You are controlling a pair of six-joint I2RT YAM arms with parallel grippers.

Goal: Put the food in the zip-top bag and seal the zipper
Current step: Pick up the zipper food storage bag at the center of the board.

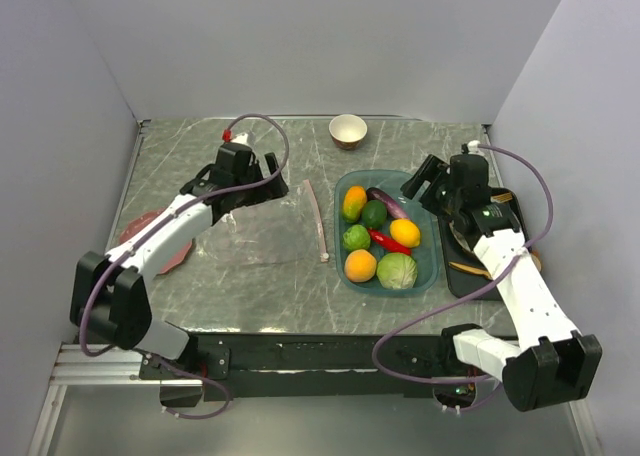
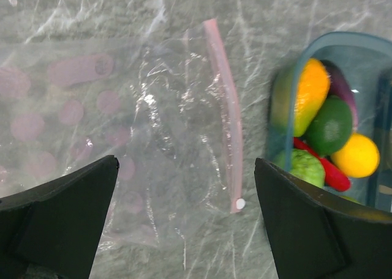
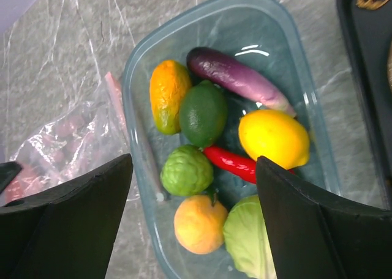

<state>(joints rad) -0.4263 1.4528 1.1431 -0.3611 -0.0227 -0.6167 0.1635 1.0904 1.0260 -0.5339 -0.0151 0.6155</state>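
The left gripper (image 2: pixel 184 221) had its two fingers wide apart and held nothing. Below it, a little to the near side, the one zip-top bag (image 2: pixel 153 107) lay flat on the table (image 1: pixel 200 146). The bag's single zipper (image 2: pixel 223 107) ran from far to near along its right edge, just beside the teal tray (image 3: pixel 245 28). The right gripper (image 3: pixel 194 169) was also spread open and empty, and it hung above the far right corner of that tray. All the food (image 1: pixel 385 241) lay inside the tray, under and between this gripper's fingers. It was eight pieces: one mango, one orange, one lime, one custard apple, one lemon (image 3: pixel 274 138), one chili (image 3: pixel 233 161), one eggplant (image 3: pixel 236 77) and one cabbage (image 3: pixel 248 242). No piece was in the bag. The left arm (image 1: pixel 170 226) reached from its base at the near left toward the far right. The right arm (image 1: pixel 520 286) reached from the near right toward the far left, with its wrist bent down to the tray.
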